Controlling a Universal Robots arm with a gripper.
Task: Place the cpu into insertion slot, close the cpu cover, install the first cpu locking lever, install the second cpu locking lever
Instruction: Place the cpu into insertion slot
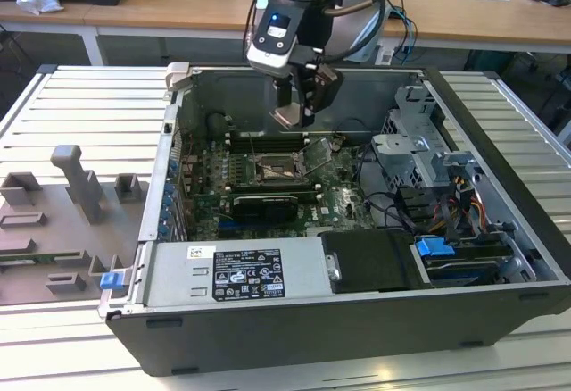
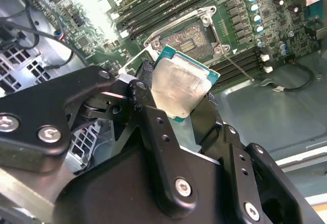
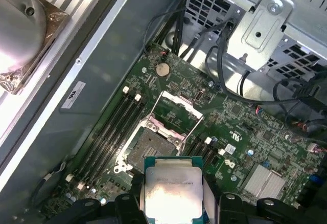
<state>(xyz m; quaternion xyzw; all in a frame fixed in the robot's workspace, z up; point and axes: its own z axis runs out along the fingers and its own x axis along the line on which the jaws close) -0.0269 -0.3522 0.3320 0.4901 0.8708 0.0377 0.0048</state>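
Exterior view, step: placing, not yet seated. The black two-fingered gripper (image 1: 299, 110) hangs over the dark, metal-rimmed square insertion slot (image 1: 272, 173).
Second wrist view, grip: the fingers (image 2: 145, 88) pinch the flat square cpu (image 2: 181, 88) by opposite edges. It has a matte silvery-grey lid and a green rim.
First wrist view, cover: the thin silvery cpu cover (image 3: 180, 103) frame is raised beside the slot (image 3: 148, 144).
Demand: seating likely needs the chip square and level.

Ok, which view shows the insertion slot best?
The second wrist view: the insertion slot is close and uncovered, just beyond the cpu. The first wrist view shows it farther off; the exterior view, small and distant.
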